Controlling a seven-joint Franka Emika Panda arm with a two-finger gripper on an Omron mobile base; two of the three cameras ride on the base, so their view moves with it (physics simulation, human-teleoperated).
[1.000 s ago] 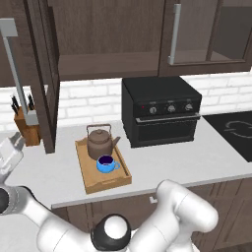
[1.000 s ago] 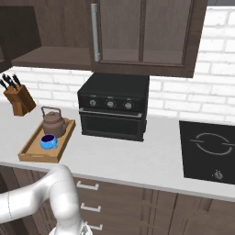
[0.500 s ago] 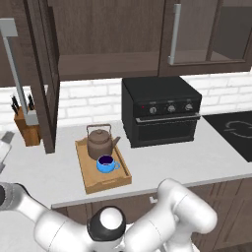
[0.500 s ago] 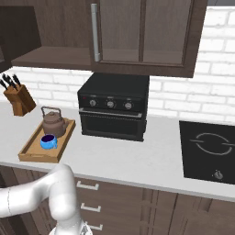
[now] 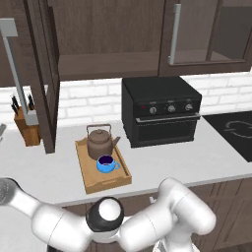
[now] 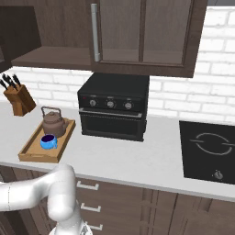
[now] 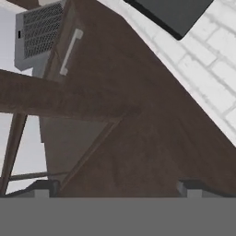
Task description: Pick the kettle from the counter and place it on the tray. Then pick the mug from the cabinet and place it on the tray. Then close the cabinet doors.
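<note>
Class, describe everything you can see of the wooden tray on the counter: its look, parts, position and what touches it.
The tray is a rectangular light-wood piece with a raised rim. It lies flat on the pale counter, to the left of the black oven and near the front edge. Inside it stand the dark-brown kettle, at the end nearer the wall, and the small blue mug just in front of it. The nearer part of its floor is bare.

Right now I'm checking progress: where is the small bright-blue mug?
The small bright-blue mug sits in the rectangular light-wood tray on the counter, just in front of the dark-brown kettle, left of the black oven.
</note>
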